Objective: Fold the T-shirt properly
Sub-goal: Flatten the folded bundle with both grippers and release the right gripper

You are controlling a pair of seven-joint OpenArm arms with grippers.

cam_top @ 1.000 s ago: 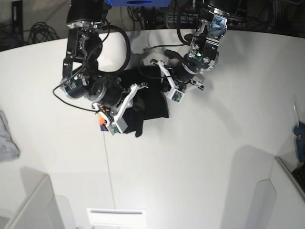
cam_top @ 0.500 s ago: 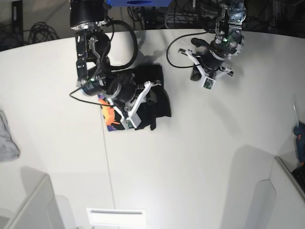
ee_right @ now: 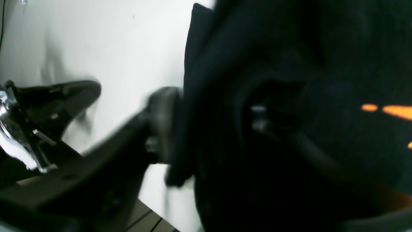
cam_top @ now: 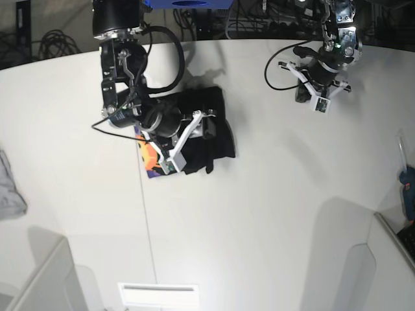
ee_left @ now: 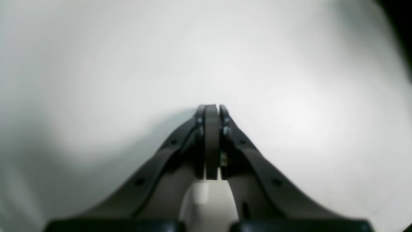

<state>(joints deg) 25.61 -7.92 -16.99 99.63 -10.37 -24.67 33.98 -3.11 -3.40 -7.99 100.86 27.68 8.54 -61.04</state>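
the left tool (cam_top: 305,92) has been drawn away from the t-shirt (cam_top: 217,139) and is now seen well apart from it, over bare table (cam_top: 272,214). in the left wrist view its two fingers (ee_left: 210,141) are pressed together with nothing between them, and only white table is shown ahead of it.

the right tool (cam_top: 206,129) is kept on the cloth. in the right wrist view black cloth is seen close around its fingers (ee_right: 161,125), which are opening and not pinching a fold of the t-shirt.

the t-shirt is now lying as a compact black bundle under and around the right tool, and more of the orange and purple print (cam_top: 150,157) is uncovered behind this tool than a second ago. the bundle has been shifted a little with the right arm.

it is judged that one fold was finished by both tools, and the last tidy-up is left to the right tool alone. the edges look uneven, so some smoothing is probably still needed.
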